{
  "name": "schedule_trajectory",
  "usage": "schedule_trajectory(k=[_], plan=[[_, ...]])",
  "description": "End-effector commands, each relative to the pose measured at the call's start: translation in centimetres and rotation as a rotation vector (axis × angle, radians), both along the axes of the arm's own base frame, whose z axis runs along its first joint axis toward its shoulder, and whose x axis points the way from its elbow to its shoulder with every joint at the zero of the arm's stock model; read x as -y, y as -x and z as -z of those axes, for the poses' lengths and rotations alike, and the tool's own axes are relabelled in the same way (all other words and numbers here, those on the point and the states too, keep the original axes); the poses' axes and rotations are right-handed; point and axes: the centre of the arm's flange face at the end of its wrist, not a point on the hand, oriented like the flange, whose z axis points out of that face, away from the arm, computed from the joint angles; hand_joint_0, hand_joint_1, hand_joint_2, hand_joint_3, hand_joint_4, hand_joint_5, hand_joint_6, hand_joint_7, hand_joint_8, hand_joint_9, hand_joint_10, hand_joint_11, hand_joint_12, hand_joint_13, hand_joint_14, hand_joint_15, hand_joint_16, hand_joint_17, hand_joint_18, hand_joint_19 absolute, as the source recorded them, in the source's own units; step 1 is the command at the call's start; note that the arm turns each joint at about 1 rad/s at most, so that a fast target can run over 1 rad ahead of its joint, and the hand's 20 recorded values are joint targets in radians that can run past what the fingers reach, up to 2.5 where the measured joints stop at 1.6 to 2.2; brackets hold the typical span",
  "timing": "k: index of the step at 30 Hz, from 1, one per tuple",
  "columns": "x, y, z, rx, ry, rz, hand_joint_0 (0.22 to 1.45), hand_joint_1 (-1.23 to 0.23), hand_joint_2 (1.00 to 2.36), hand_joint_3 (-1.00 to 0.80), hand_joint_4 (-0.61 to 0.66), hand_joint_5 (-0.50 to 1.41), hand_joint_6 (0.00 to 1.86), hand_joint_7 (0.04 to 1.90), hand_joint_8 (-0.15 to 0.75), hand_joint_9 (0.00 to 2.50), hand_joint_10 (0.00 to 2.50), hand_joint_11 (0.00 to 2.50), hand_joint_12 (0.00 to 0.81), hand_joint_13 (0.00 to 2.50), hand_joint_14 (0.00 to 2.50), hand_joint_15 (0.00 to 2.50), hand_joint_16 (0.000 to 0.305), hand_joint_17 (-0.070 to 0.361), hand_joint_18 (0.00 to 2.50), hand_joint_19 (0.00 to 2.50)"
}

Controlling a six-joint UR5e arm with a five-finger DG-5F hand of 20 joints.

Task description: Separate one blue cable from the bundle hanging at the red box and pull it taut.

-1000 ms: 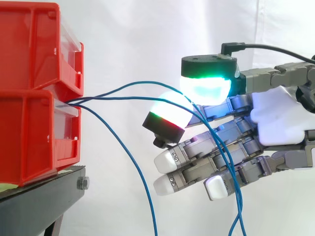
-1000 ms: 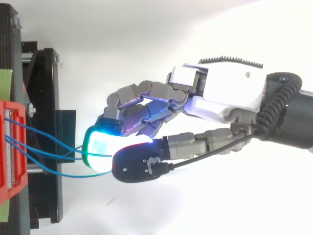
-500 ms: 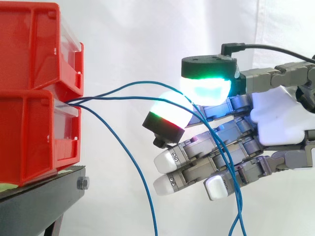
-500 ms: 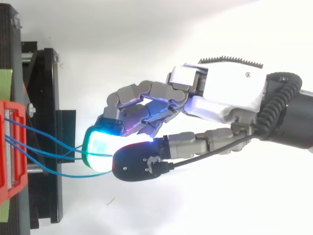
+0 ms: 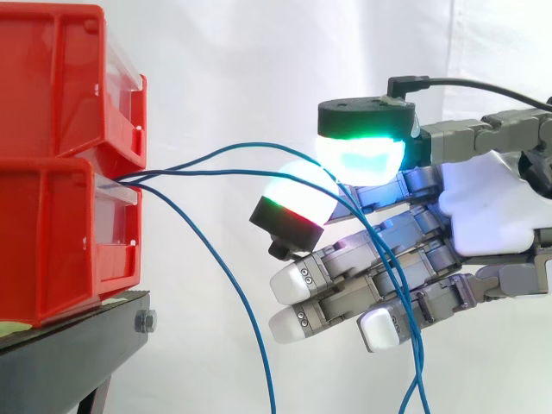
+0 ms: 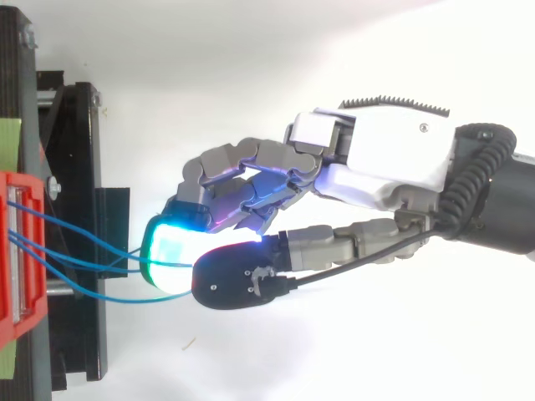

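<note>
Beside red bins, hand pinches blue cable.

The robot hand reaches in level, thumb and a fingertip pinching a blue cable, other fingers straight.

Change over the last second is very slight.

Side view: below the hand, the hanging tails of the blue cables appear to cross a trifle differently from a second ago, with the crossing a shade nearer the lower fingers.

Top view: the lowest cable bowed outward a touch half a second ago. It now lies back on the line it had a second ago.

No other shift is large enough to tell.
</note>
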Motion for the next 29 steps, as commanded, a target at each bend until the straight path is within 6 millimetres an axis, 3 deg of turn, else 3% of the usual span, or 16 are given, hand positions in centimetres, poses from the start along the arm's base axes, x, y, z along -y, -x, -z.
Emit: schedule_trajectory(k=[1,29], plan=[[0.00,-0.01,0.09,-0.001,0.000,0.000,0.65,-0.63,1.32,0.01,0.26,-0.14,0.77,1.11,0.325,0.21,0.00,0.00,0.404,0.48,0.00,0.17,0.054,0.121,0.82,0.34],[-0.02,-0.01,0.09,-0.001,0.000,-0.001,0.64,-0.62,1.35,0.01,0.26,-0.14,0.77,1.11,0.336,0.26,0.00,0.00,0.410,0.48,0.00,0.19,0.054,0.122,0.82,0.35]])
